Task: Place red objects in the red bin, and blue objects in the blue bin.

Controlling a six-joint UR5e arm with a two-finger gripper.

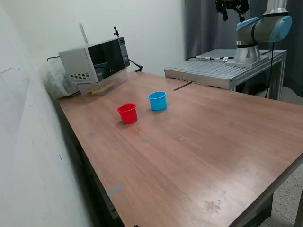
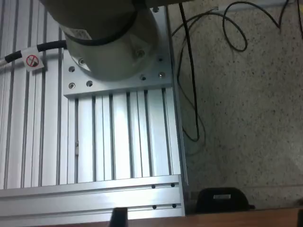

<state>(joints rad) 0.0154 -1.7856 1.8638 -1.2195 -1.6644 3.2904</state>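
The red bin (image 1: 128, 113) is a small red cup standing on the wooden table (image 1: 199, 146). The blue bin (image 1: 157, 100), a light blue cup, stands just to the exterior view's right of it and slightly farther back. No red objects or blue objects show in either view. My gripper (image 1: 233, 17) hangs high above the aluminium base plate (image 1: 213, 71), far from both cups, with its fingers spread and nothing between them. The wrist view looks down on the arm's base (image 2: 109, 42) and the slotted plate (image 2: 118, 142); one dark fingertip (image 2: 119, 216) shows at the picture's edge.
A grey box-like appliance (image 1: 97, 61) with a dark front stands at the table's back, on the exterior view's left. A white wall runs along that side. Black cables (image 2: 189, 71) lie on the speckled floor beside the plate.
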